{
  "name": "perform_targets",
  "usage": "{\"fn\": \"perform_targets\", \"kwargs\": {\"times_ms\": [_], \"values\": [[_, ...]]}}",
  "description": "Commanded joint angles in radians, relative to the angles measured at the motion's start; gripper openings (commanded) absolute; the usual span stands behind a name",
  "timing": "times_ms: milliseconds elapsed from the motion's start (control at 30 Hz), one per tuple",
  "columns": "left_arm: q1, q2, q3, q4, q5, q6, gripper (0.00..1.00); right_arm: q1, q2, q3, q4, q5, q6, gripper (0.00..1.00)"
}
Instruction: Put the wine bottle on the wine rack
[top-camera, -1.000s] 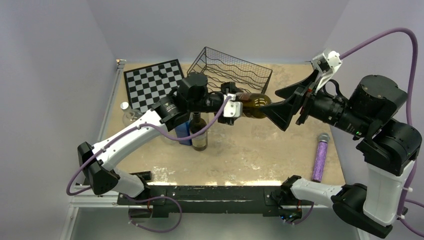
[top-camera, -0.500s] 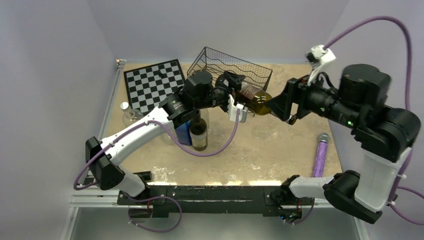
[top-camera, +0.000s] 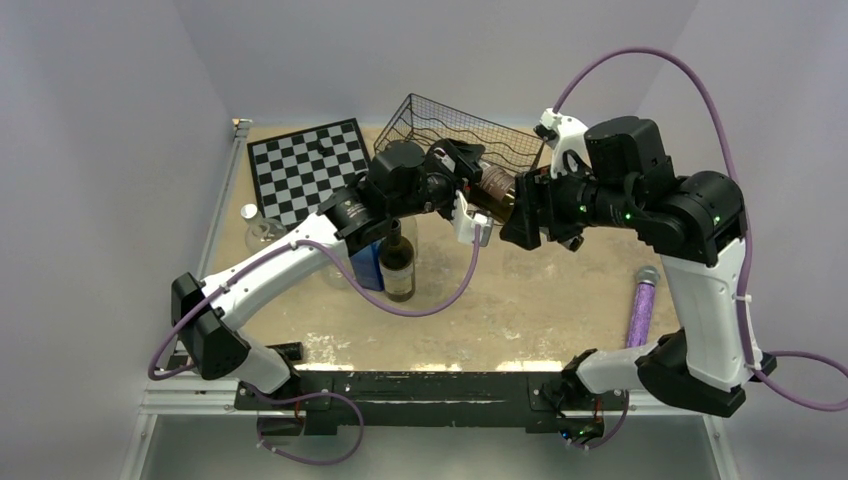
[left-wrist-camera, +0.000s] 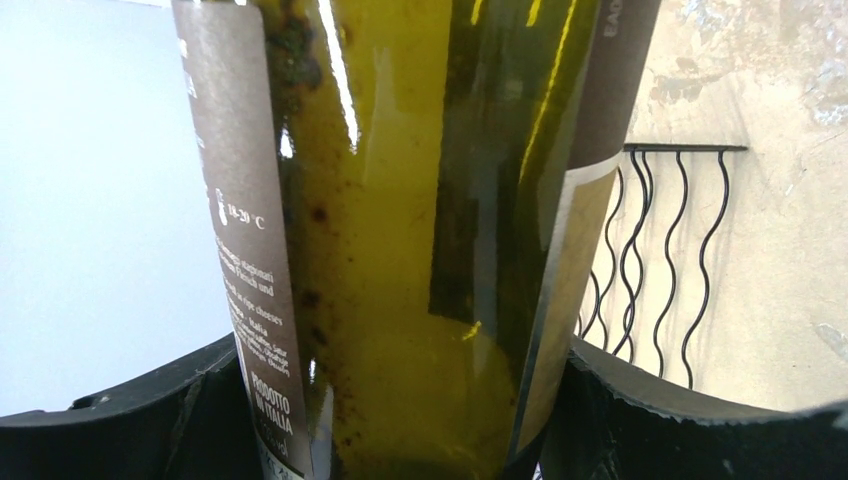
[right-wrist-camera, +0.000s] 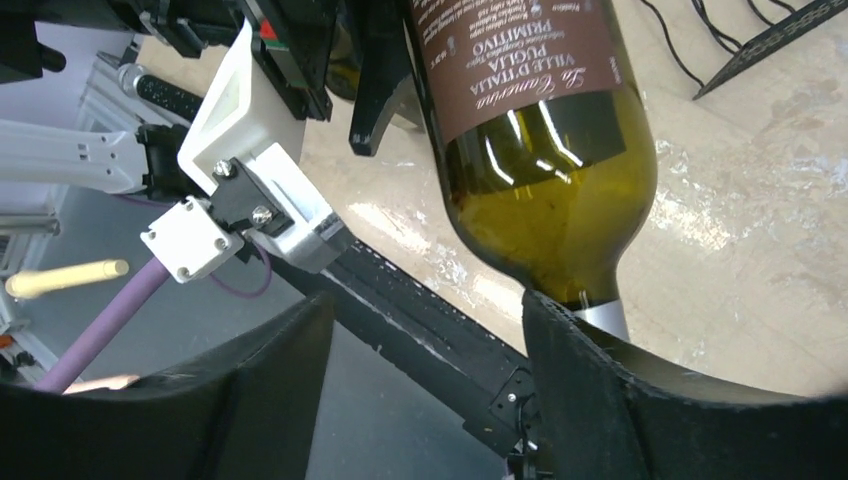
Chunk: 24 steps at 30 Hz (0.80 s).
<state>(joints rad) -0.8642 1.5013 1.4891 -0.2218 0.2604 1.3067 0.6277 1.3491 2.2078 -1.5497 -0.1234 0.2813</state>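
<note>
Sandy tabletop (top-camera: 520, 300): left claw (top-camera: 466, 187) clenched on wine bottle (right-wrist-camera: 540, 150), near wine rack (top-camera: 470, 135). Right claw (right-wrist-camera: 430, 340) spread wide, bottle neck beside one finger.

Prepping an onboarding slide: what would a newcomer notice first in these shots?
The olive-green glass wine bottle with a brown label, held tilted above the table, clamped in the left tool with the right tool open by its neck. Just behind it sits the black wire wine rack, with no bottle visible in it.
</note>
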Motion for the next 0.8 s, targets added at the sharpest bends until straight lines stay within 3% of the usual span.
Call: {"fn": "perform_targets", "kwargs": {"times_ms": [0, 233, 400, 767], "values": [[-0.002, -0.09, 0.005, 0.196, 0.043, 0.024, 0.0, -0.004, -0.039, -0.043, -0.064, 0.08, 0.023, 0.77], [-0.002, -0.111, -0.02, 0.206, 0.05, 0.016, 0.0, -0.005, -0.168, -0.065, 0.143, 0.12, 0.006, 0.86], [-0.003, -0.123, -0.017, 0.205, 0.054, -0.001, 0.0, -0.005, -0.145, -0.085, 0.094, 0.12, 0.005, 0.86], [-0.006, -0.15, -0.037, 0.205, 0.098, -0.037, 0.0, -0.006, -0.031, -0.099, -0.001, -0.007, 0.006, 0.56]]}}
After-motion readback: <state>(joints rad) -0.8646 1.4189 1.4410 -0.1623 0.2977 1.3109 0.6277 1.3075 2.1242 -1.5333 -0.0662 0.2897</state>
